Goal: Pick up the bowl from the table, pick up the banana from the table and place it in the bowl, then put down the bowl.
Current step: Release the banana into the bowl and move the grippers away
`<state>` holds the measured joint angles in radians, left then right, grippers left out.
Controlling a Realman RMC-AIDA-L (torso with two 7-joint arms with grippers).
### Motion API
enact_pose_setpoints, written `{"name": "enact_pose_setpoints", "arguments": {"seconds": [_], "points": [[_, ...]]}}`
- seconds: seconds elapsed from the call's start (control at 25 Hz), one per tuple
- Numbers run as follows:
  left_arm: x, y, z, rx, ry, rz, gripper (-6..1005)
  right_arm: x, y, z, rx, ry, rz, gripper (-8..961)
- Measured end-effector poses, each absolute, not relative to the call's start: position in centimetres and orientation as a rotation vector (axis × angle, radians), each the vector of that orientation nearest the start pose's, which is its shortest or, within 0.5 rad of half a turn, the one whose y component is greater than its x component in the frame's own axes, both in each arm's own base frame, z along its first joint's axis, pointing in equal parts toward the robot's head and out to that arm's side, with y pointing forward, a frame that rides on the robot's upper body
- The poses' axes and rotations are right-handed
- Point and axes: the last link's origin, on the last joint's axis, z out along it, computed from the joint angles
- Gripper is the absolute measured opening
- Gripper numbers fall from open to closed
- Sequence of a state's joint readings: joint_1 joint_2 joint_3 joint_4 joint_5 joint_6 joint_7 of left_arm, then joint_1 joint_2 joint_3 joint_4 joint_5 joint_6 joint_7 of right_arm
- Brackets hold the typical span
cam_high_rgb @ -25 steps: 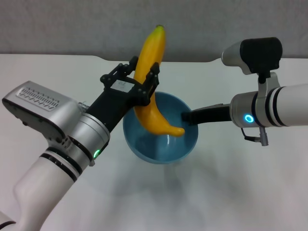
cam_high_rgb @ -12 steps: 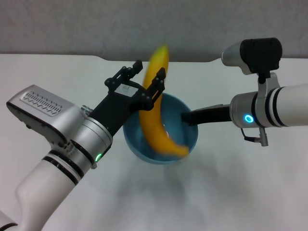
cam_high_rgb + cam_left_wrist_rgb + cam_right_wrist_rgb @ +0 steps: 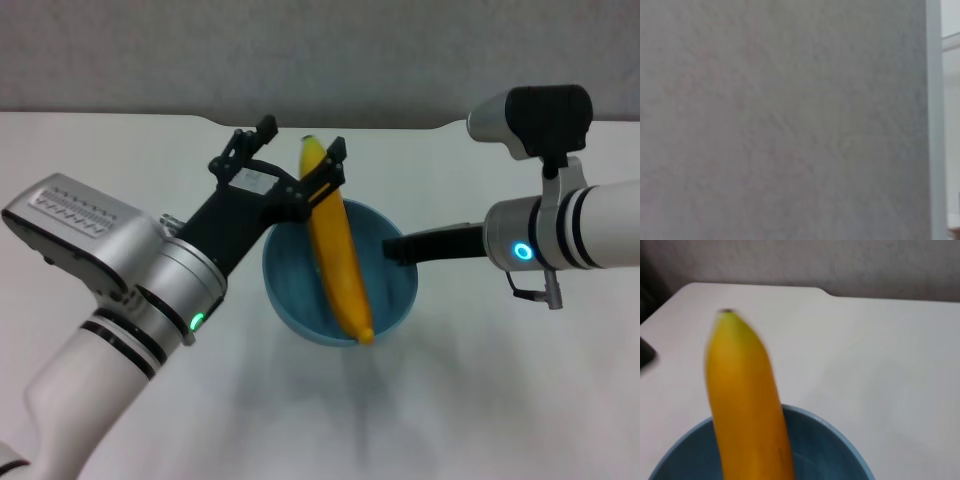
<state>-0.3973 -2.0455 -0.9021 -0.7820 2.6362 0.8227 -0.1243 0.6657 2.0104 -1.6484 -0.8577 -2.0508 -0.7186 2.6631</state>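
Left gripper [image 3: 293, 160] stands with its fingers spread apart at the far rim of the bowl [image 3: 290, 290], one fingertip beside the banana [image 3: 338, 255], which stands nearly upright in the bowl with its upper tip sticking out above the rim. Right gripper [image 3: 392, 247] is clamped on the bowl's right rim, holding it above the table [image 3: 480, 400].

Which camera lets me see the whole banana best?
The head view: the banana shows from tip to tip, standing nearly upright in the bowl beside the open left gripper. The right wrist view shows only its upper part, up close. The left wrist view shows none of it.
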Motion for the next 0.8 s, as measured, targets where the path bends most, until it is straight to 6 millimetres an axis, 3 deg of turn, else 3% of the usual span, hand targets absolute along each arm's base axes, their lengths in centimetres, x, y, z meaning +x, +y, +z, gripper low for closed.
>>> {"name": "enact_pose_setpoints", "arguments": {"seconds": [0.16, 0.36, 0.6, 0.8], "points": [[-19.1, 36.1, -5.0, -1.864, -0.460, -0.981, 895, 20.4, 41.2, -6.1, -2.308, 1.254, 0.158, 38], [-22.5, 37.8, -2.9, -1.760, -0.557, -0.877, 898, 21.1, 41.5, -5.5, -2.303, 1.297, 0.107, 39], [-25.8, 38.3, -1.8, -1.699, -0.644, -0.773, 898, 21.3, 42.6, -4.8, -2.303, 1.346, -0.005, 39], [-27.1, 38.3, -1.6, -1.682, -0.661, -0.735, 898, 20.5, 44.0, -4.6, -2.290, 1.322, -0.058, 39]]}}
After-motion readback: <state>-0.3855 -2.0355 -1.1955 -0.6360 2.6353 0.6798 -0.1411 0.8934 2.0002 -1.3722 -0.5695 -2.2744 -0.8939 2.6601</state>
